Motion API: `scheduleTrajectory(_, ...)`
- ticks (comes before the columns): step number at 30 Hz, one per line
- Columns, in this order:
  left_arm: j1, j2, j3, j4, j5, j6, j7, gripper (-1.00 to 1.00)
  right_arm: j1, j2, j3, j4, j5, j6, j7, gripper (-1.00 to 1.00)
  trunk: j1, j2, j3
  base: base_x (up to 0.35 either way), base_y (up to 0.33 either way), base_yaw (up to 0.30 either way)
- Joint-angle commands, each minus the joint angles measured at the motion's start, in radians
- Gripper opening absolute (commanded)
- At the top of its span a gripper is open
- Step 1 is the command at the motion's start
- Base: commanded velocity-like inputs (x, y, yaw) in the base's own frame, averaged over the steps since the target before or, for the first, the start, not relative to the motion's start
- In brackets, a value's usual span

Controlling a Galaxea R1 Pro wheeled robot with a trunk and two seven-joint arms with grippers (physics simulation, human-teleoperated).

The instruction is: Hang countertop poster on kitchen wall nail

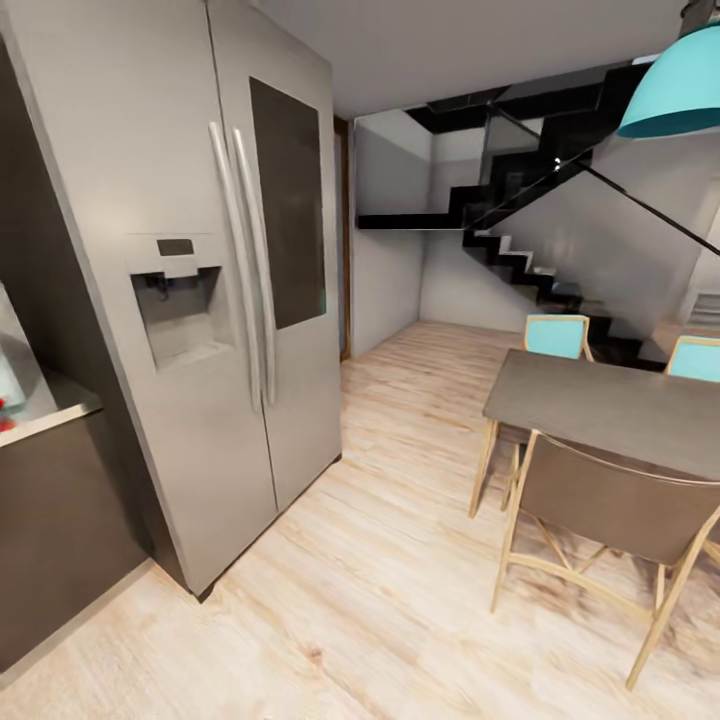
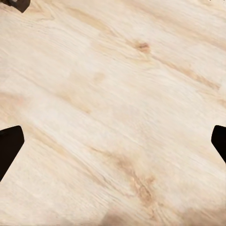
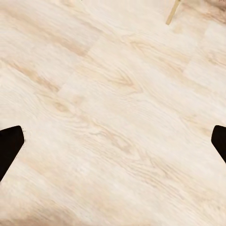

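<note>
The poster is out of view. A short end of the kitchen countertop (image 1: 55,405), a grey slab over a dark cabinet (image 1: 60,530), pokes in at the left edge of the head view, beside the fridge. My left gripper (image 2: 113,146) hangs open over the pale wooden floor (image 2: 117,94), its dark fingertips (image 2: 9,148) far apart with nothing between them. My right gripper (image 3: 113,146) is open too, above bare floorboards, with its fingertips (image 3: 10,146) spread wide.
A tall steel double-door fridge (image 1: 200,280) stands at the left. At the right are a grey dining table (image 1: 610,405), wooden-legged chairs (image 1: 600,510) and a turquoise lamp (image 1: 675,90). Black stairs (image 1: 520,230) rise at the back. Wooden floor (image 1: 380,560) runs between fridge and table.
</note>
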Motion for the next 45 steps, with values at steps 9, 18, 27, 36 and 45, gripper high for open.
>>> scheduleTrajectory(9,0.0,0.0,0.001,-0.001,0.0,-0.002,-0.001,1.0,0.0,0.0,0.001,0.001,0.001,-0.003,-0.001,1.0,0.0,0.0,-0.001,0.0,-0.001,0.295)
scheduleTrajectory(18,0.0,0.0,0.001,-0.001,0.001,-0.002,-0.001,1.0,0.0,0.0,0.002,0.001,0.001,-0.003,-0.002,1.0,0.0,0.0,-0.001,0.0,0.0,0.295)
scheduleTrajectory(27,0.0,-0.001,0.0,-0.001,0.0,-0.001,0.001,1.0,0.0,-0.002,0.001,0.001,0.001,0.0,0.001,1.0,0.0,0.0,-0.001,0.0,-0.053,0.252)
scheduleTrajectory(36,0.0,-0.001,-0.001,-0.001,0.0,0.0,0.002,1.0,0.0,-0.006,0.002,0.047,0.001,-0.001,0.004,1.0,0.0,0.0,-0.001,0.0,-0.292,0.027)
scheduleTrajectory(45,0.0,-0.001,0.001,-0.001,0.0,0.0,0.002,1.0,0.0,-0.002,0.001,0.054,0.0,-0.002,0.001,1.0,0.0,0.0,-0.001,0.0,-0.142,0.094)
